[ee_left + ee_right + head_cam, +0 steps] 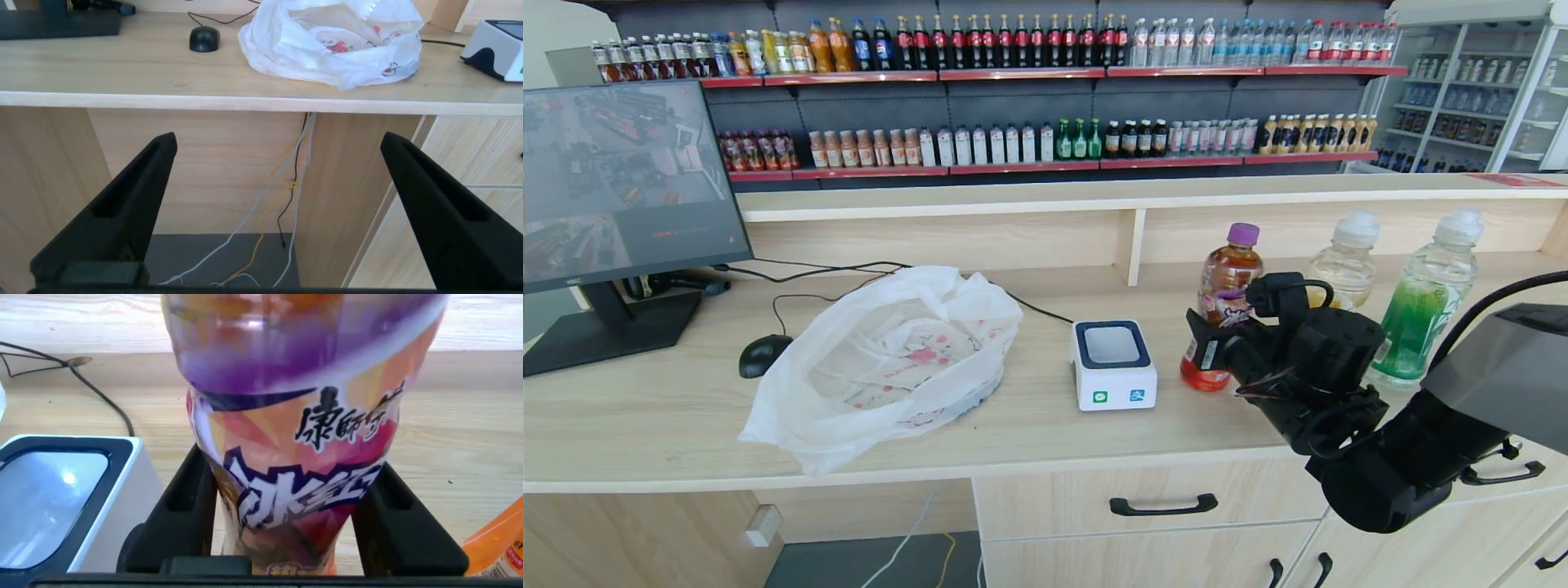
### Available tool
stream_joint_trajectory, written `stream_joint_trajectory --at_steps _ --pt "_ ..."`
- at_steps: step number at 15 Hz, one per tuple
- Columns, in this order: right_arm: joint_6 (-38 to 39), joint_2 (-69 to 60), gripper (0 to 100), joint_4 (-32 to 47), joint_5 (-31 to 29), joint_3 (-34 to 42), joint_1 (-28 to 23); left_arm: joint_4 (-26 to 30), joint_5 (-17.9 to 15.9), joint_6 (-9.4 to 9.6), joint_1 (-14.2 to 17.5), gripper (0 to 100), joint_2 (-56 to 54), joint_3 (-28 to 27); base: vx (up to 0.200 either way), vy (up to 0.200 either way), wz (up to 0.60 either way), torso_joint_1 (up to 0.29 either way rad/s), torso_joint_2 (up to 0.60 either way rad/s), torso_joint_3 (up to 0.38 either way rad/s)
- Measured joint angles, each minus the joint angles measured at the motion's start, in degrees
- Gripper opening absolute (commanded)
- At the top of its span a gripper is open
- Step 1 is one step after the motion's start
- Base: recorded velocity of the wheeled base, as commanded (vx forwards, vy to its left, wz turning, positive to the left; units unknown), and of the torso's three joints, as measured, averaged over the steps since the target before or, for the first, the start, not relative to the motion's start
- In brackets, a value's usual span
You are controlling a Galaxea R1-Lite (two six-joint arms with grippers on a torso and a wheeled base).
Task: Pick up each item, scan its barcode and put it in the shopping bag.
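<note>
An orange tea bottle (1229,286) with a purple cap stands upright on the wooden counter (1029,425), right of the white barcode scanner (1112,363). My right gripper (1217,339) is around the bottle's lower half, and its fingers are at both sides of the label (302,457). The scanner's window (49,498) faces up beside it. The white plastic shopping bag (882,359) lies open left of the scanner. In front of the counter's front edge, my left gripper (278,204) hangs open and holds nothing, with the bag (335,41) beyond it.
Two more bottles stand behind the right arm: a clear one (1347,261) and one with a green label (1421,310). A monitor (613,180), a black mouse (764,354) and cables sit at the counter's left. A raised shelf runs along the back, and drawers sit below.
</note>
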Motion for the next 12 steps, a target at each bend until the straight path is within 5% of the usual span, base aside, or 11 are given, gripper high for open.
stream_joint_trajectory --at_steps 12 --pt "-0.33 -4.35 0 -0.55 -0.35 0.46 -0.09 -0.02 0.02 0.0 0.0 100 0.0 0.0 0.0 0.0 0.0 0.0 0.0 0.0"
